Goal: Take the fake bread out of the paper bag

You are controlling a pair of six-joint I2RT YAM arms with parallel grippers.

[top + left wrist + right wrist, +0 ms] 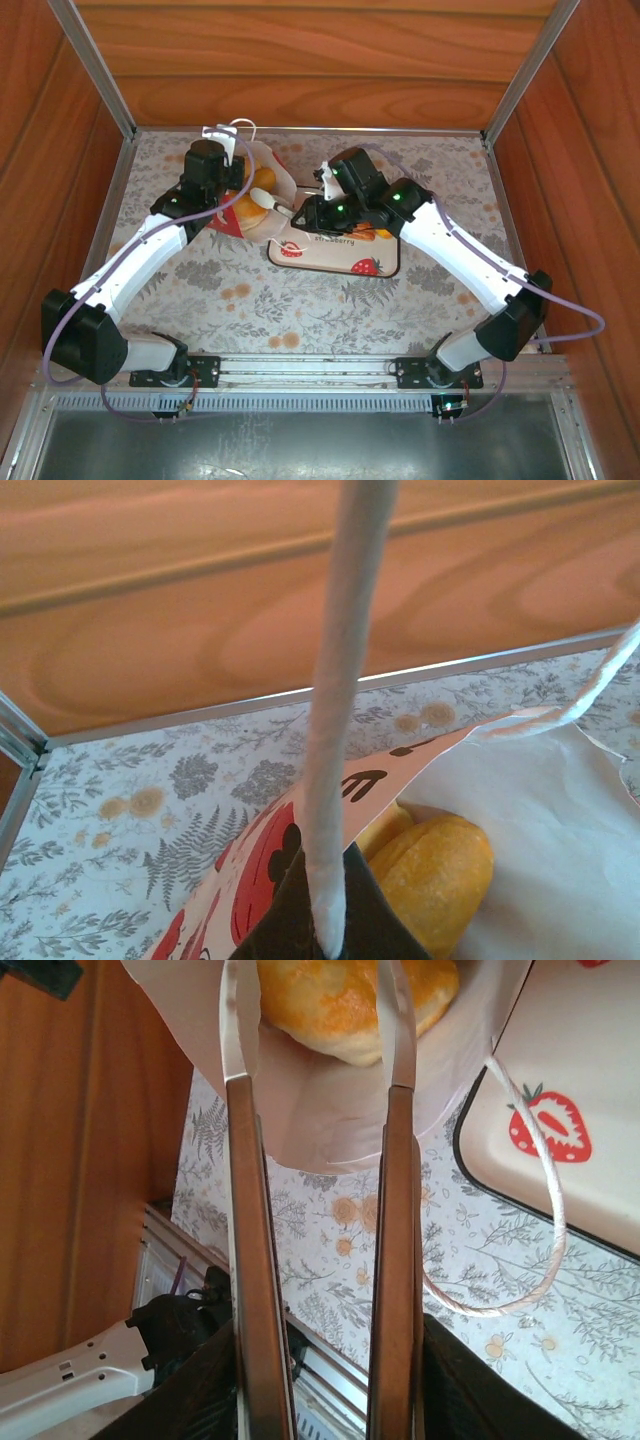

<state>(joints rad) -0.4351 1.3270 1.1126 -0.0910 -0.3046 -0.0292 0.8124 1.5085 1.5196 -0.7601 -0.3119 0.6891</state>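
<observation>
White paper bag (268, 168), red band low on its side, sits tipped over at the far left of the counter (300, 310), with its mouth turned toward my right gripper (298, 212). Whether its near corner touches the left end of the strawberry-print tray (350, 262) or only lies beside it, I cannot tell from above.

On the right wrist camera the jaws of the right gripper (318, 1020) stand part open and parallel. The pale fingertips (238, 1030) are pushed just inside the bag's mouth. A golden bun (340, 1000) of the fake bread lies there in the bag; one fingertip is beside it and the other crosses in front of it. I see no squeeze on it, so I read those jaws as holding nothing. A loose cord handle (545, 1210) loops down over the floral counter beside the tray (590, 1050).

My left gripper (232, 172) is at the bag's far rim. On its wrist camera the dark fingers (330, 920) look closed together on the printed rim (270, 850), right where the other cord handle (340, 720) is rooted. Just inside, against the white lining, lies an orange roll (435, 875).
</observation>
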